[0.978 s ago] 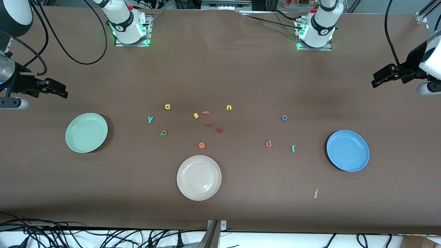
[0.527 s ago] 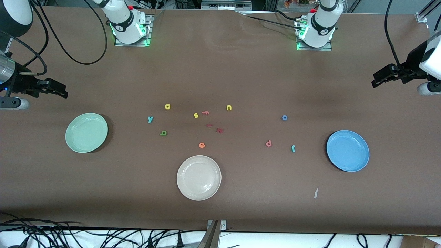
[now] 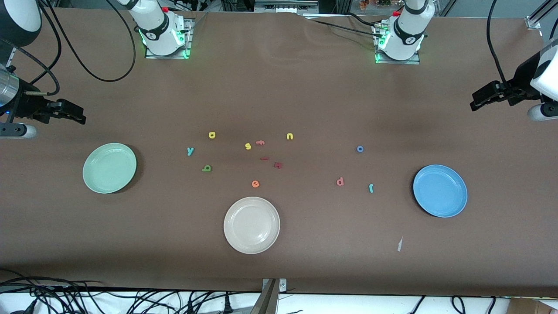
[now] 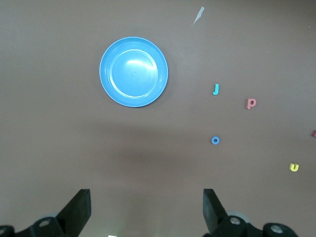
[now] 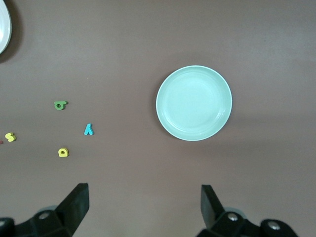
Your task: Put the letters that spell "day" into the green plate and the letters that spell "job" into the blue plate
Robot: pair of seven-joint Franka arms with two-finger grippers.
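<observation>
Letters "day": yellow letter [image 3: 212, 135], teal "y" [image 3: 190, 151] and green letter [image 3: 206, 168] all lie on the table [image 3: 279, 87], none in a plate; judged not yet moved.
Position of "day" set: grouped between the white plate [image 3: 252, 225] and the right arm's base, farther from the front camera than the white plate, toward the green plate [image 3: 109, 168].
Letters "job": blue "o" [image 3: 360, 149], teal "j" [image 3: 371, 188] and pink letter [image 3: 340, 181] also lie on the table, toward the blue plate [image 3: 440, 190] from the white plate.
Plates: green, blue and white all hold nothing.
Other letters: "s" [image 3: 248, 146], "n" [image 3: 290, 136], "e" [image 3: 255, 184], "f" [image 3: 260, 142] and two dark red pieces lie just farther from the camera than the white plate; to be left alone.
Left gripper [image 3: 477, 101]: fingers spread, holding nothing, raised over the table edge at its own end.
Right gripper [image 3: 74, 114]: fingers spread, holding nothing, raised over the table edge at its own end.
Progress: judged at the start; six placements remain.
</observation>
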